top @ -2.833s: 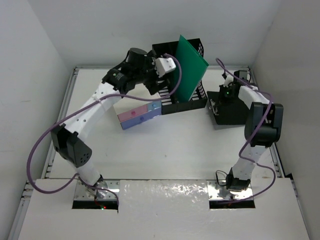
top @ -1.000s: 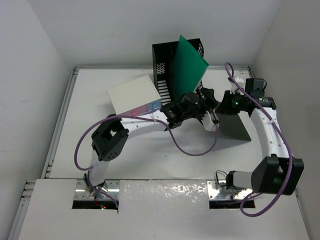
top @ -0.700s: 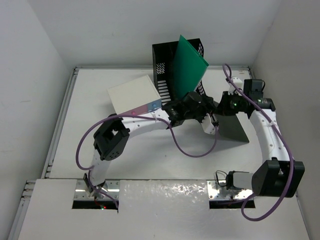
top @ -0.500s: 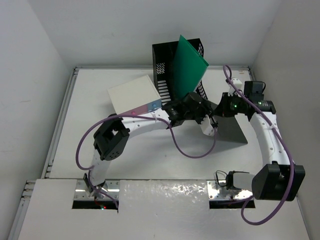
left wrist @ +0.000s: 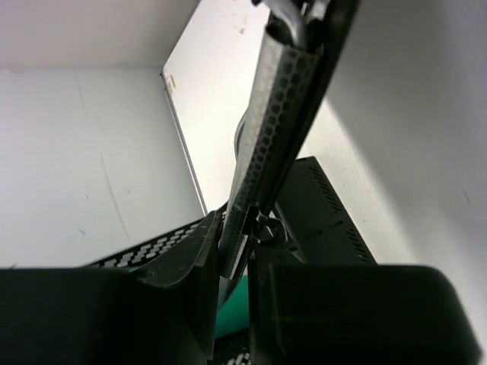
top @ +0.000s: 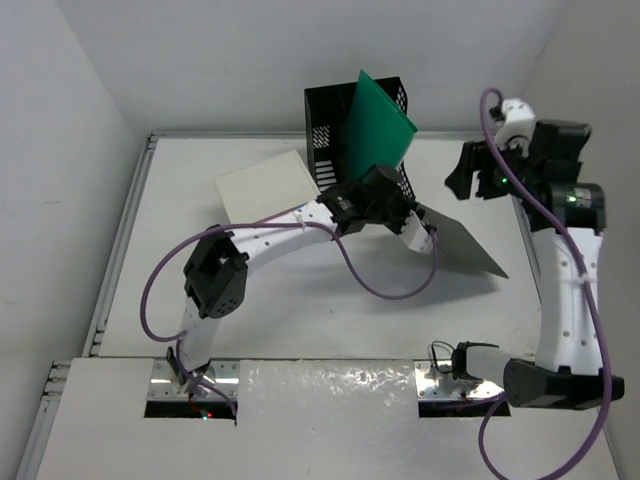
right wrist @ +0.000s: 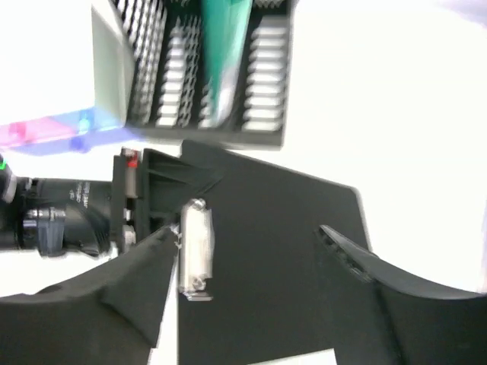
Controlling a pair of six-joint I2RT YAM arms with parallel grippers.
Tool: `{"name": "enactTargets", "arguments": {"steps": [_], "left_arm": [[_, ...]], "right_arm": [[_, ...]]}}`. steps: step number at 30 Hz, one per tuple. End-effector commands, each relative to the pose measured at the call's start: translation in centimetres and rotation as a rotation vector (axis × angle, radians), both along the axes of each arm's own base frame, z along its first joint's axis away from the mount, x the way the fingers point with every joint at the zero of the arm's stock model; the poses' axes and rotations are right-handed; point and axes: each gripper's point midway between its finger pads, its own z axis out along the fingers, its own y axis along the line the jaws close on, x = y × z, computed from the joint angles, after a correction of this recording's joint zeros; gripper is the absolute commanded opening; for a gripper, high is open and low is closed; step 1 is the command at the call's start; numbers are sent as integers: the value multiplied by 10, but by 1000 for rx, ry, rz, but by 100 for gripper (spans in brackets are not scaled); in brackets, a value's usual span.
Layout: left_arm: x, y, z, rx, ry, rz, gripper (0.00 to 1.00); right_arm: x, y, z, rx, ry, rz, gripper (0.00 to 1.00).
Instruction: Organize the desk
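Left jaws are clenched on the edge of the flat black clipboard (top: 465,250), close to its silver metal clip (right wrist: 195,247). In the left wrist view I've got the board edge-on, pinched between them. Right jaws hang spread wide with nothing in them, up above the board and apart from it. The clipboard sits tilted over the right half of the big white desk (top: 330,310); I can't tell if its low corner touches. Just behind is the black mesh file rack (top: 322,120) holding a green folder (top: 382,120), with the white drawer box (top: 262,185) to its left.

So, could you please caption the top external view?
Left pincer grips the dark clipboard; right pincer hovers open nearby.
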Motion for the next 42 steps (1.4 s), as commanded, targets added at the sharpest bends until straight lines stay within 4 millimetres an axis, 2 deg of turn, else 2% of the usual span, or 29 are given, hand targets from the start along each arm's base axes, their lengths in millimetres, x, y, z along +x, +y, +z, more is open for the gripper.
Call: {"name": "enactTargets", "arguments": {"steps": [1, 2, 3, 4, 6, 7, 8, 9, 10, 14, 16, 17, 19, 20, 23, 25, 27, 28, 29, 30, 31, 33, 34, 35, 36, 37, 39, 40, 42], "left_arm": [[-9, 15, 80, -180, 107, 6, 0], [-11, 21, 80, -175, 137, 13, 0], [-11, 30, 90, -199, 168, 39, 0], [-12, 35, 90, -202, 197, 49, 0], [-5, 53, 100, -247, 270, 112, 0], [-6, 58, 103, -264, 313, 117, 0], [3, 71, 106, -283, 344, 154, 0], [-1, 78, 112, -304, 395, 173, 0], [1, 86, 114, -321, 428, 199, 0], [-14, 111, 136, -360, 507, 208, 0], [-22, 122, 133, -352, 546, 204, 0], [-24, 131, 142, -369, 533, 210, 0], [-27, 139, 137, -360, 542, 213, 0], [-32, 142, 141, -357, 532, 184, 0], [-48, 149, 141, -310, 535, 129, 0], [-53, 154, 138, -283, 550, 133, 0], [-54, 159, 139, -266, 528, 140, 0], [-55, 161, 141, -263, 513, 135, 0], [-57, 162, 139, -255, 516, 136, 0], [-58, 163, 139, -252, 512, 130, 0], [-58, 163, 139, -249, 508, 127, 0], [-60, 164, 140, -241, 506, 121, 0], [-59, 165, 139, -239, 498, 125, 0], [-57, 166, 138, -235, 495, 135, 0], [-56, 166, 136, -230, 491, 143, 0], [-51, 169, 132, -219, 478, 171, 0], [-45, 173, 126, -201, 459, 194, 0], [-43, 175, 120, -187, 455, 209, 0], [-40, 174, 118, -184, 455, 214, 0]], "right_arm": [[-17, -32, 70, -174, -131, -99, 72], [-23, -34, 79, -188, -140, -111, 74], [-26, -36, 90, -197, -170, -120, 76], [-33, -32, 108, -194, -224, -103, 77], [-42, -21, 115, -213, -264, -13, 78], [-54, -3, 120, -182, -303, 93, 78], [-60, 7, 119, -199, -332, 184, 78], [-69, 25, 115, -159, -342, 289, 79], [-79, 30, 115, -178, -361, 342, 79], [-101, 49, 110, -173, -389, 508, 79], [-110, 59, 107, -146, -387, 577, 79], [-109, 64, 101, -112, -372, 613, 79], [-102, 65, 91, -96, -348, 620, 78], [-93, 62, 76, -83, -298, 598, 77], [-69, 58, 63, -95, -305, 578, 77], [-58, 60, 66, -103, -337, 600, 77], [-52, 67, 67, -88, -369, 625, 77], [-45, 73, 73, -91, -418, 636, 77], [-39, 73, 64, -96, -410, 622, 77], [-29, 74, 68, -109, -453, 614, 76], [-30, 91, 64, -88, -450, 658, 74], [-19, 98, 42, -122, -390, 652, 68], [-23, 108, 48, -175, -413, 697, 68], [-24, 108, 50, -204, -410, 696, 66], [-29, 104, 50, -226, -392, 699, 66], [-32, 99, 68, -257, -436, 678, 66], [-37, 83, 77, -338, -436, 626, 68], [-41, 78, 91, -363, -462, 609, 69], [-49, 74, 90, -381, -428, 623, 70]]}}
